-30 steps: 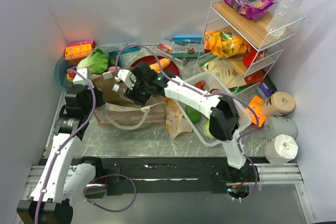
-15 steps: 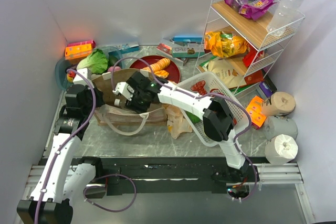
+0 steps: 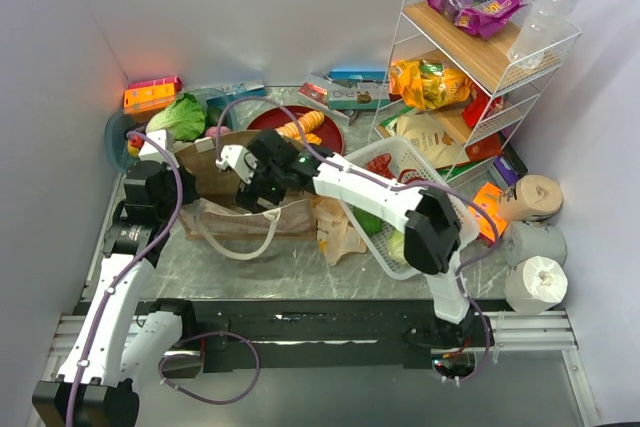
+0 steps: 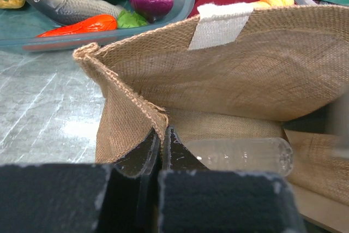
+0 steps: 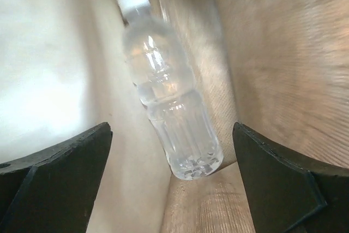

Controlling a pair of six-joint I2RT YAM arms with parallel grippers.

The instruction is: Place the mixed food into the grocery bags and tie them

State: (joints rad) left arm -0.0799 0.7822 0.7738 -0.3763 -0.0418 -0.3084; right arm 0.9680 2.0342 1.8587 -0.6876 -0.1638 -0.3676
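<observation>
Inside, the brown bag holds a clear bottle (lying flat).

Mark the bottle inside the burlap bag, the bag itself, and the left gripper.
bottle [image 5: 170,102], right wrist view, middle of its clear body.
burlap bag [image 4: 262,69], left wrist view, inside face of its far wall.
left gripper [image 4: 162,139], left wrist view, midway between the jaws, shut on the bag's near rim.

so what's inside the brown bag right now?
One clear bottle lies on its side, low inside the brown bag. The bag's walls hide the rest of the floor.
</observation>
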